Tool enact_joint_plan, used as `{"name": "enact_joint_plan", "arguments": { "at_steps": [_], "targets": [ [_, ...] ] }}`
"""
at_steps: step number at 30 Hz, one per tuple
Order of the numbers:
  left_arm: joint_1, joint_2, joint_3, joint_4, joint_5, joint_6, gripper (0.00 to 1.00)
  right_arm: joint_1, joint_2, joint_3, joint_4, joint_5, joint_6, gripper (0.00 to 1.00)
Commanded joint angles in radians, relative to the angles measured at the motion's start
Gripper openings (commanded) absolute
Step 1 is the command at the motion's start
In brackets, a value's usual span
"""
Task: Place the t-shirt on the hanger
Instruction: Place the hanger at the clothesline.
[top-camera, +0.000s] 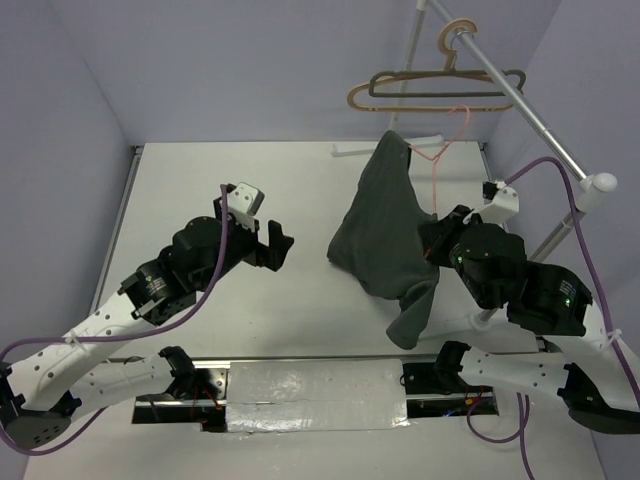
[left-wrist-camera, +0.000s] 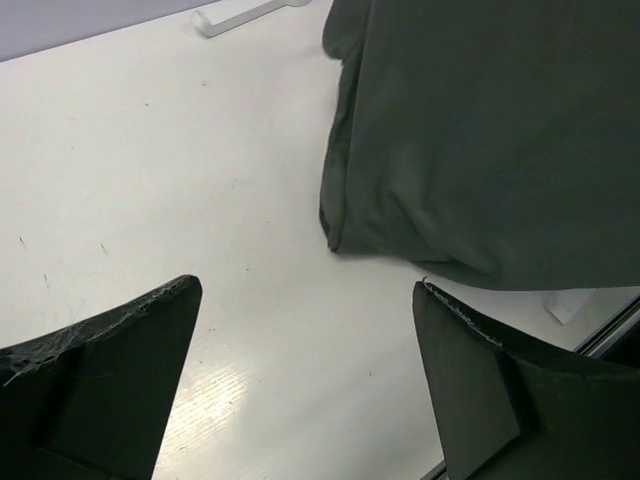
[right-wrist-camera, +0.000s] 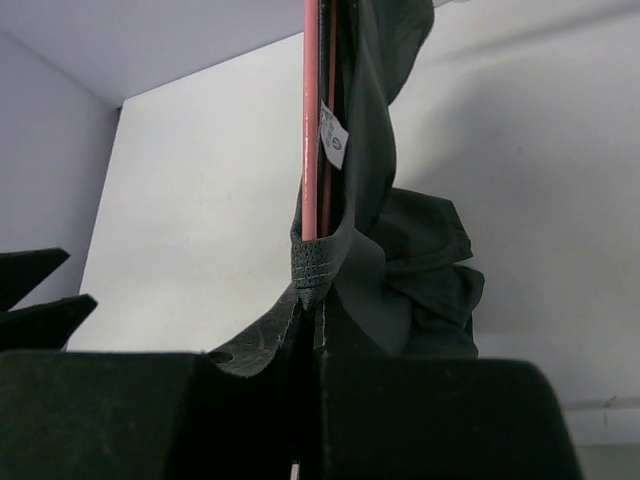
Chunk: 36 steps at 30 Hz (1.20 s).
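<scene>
White table (top-camera: 200, 180), faintly scuffed; lavender walls (top-camera: 250, 60) close it in on three sides.

Left: left gripper (top-camera: 278, 246) released, jaws spread wide, hovering over bare tabletop. There is open room to its left and ahead.

Near edge, centre: silver tape strip (top-camera: 315, 395).

Centre-right: dark grey t-shirt (top-camera: 385, 225) draped over the hanger (right-wrist-camera: 310, 120), its lower folds above the table. Right gripper (right-wrist-camera: 308, 290) clenched on the hanger's pink wire, with ribbed fabric bunched at its tips. White tag (right-wrist-camera: 333, 147) beside the wire; its print is unreadable.

Far right: slanted rail (top-camera: 510, 95) carries tan hanger (top-camera: 353, 97) and dark grey hanger (top-camera: 430, 93), crowding that corner.
</scene>
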Motion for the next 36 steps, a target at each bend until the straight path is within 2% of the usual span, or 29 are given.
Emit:
{"name": "enact_joint_plan", "arguments": {
  "at_steps": [1,7,12,16,17,20,22,26,29,32,34,36],
  "targets": [
    [-0.004,-0.003,-0.001,0.084,-0.034,-0.043,0.99,0.001,0.005,0.065,-0.077,0.143,0.136,0.0],
    [-0.004,-0.008,-0.043,0.118,-0.033,-0.058,0.99,0.003,0.033,0.119,-0.189,0.209,0.253,0.0],
    [-0.004,-0.002,-0.07,0.132,-0.044,-0.051,0.99,0.001,0.063,0.148,-0.112,0.16,0.215,0.0],
    [-0.004,0.006,-0.076,0.136,-0.043,-0.055,0.99,0.001,0.177,0.222,-0.1,0.181,0.224,0.0],
    [-0.004,0.006,-0.079,0.139,-0.044,-0.055,0.99,0.004,0.192,0.228,-0.049,0.183,0.192,0.0],
    [-0.004,0.006,-0.093,0.15,-0.047,-0.054,0.99,0.03,0.241,0.217,0.062,0.224,0.17,0.0],
    [-0.004,0.008,-0.101,0.148,-0.056,-0.05,0.99,0.059,0.286,0.236,0.078,0.299,0.169,0.0],
    [-0.004,0.006,-0.115,0.156,-0.066,-0.057,0.99,0.099,0.404,0.395,-0.003,0.442,0.196,0.0],
    [-0.004,0.006,-0.135,0.174,-0.065,-0.072,0.99,0.118,0.525,0.552,-0.152,0.539,0.241,0.0],
    [-0.004,0.009,-0.165,0.199,-0.063,-0.073,0.99,0.125,0.628,0.672,-0.356,0.608,0.368,0.0],
    [-0.004,0.021,-0.185,0.22,-0.068,-0.07,1.0,0.127,0.671,0.694,-0.443,0.632,0.449,0.0],
    [-0.004,0.035,-0.191,0.231,-0.068,-0.067,0.99,0.124,0.677,0.673,-0.445,0.635,0.452,0.0]
  ]
}}
